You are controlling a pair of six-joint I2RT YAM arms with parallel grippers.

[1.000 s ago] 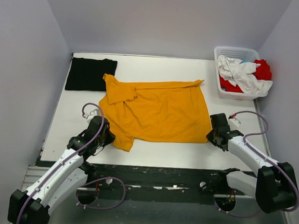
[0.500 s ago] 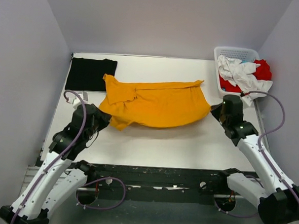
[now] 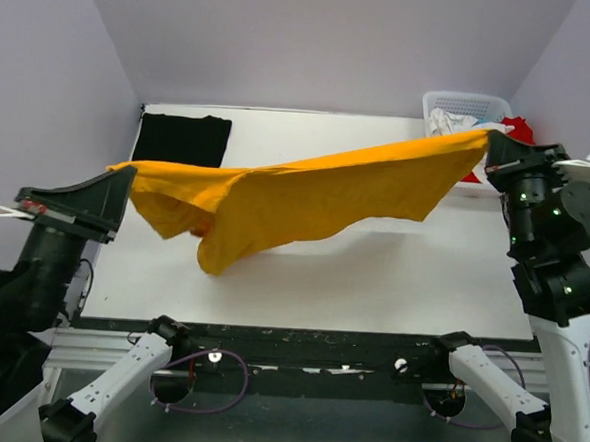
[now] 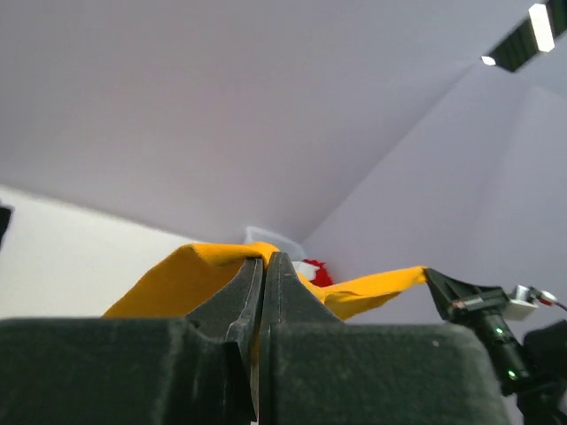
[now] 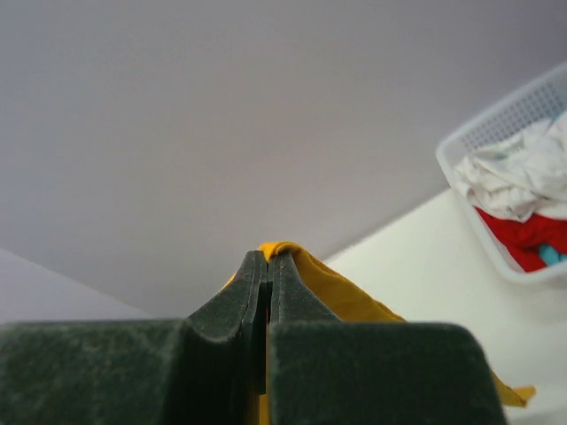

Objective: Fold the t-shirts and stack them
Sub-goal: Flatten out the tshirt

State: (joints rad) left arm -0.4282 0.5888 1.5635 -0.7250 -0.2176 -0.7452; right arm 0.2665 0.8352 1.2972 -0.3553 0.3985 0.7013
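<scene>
The mustard orange-yellow t-shirt (image 3: 296,196) hangs stretched in the air between both grippers, high above the white table (image 3: 372,276). My left gripper (image 3: 128,171) is shut on its left end; the cloth shows at its fingertips in the left wrist view (image 4: 177,279). My right gripper (image 3: 490,138) is shut on its right end, and the cloth shows there in the right wrist view (image 5: 337,288). A black t-shirt (image 3: 180,138) lies folded at the table's back left. White (image 3: 451,120) and red (image 3: 511,124) shirts lie in the basket.
A white lattice basket (image 3: 468,101) stands at the back right corner; it also shows in the right wrist view (image 5: 523,115). Grey walls close in the table on three sides.
Both arms have risen and swung outward with the orange-yellow shirt, lifting it off the table and stretching it between them.
</scene>
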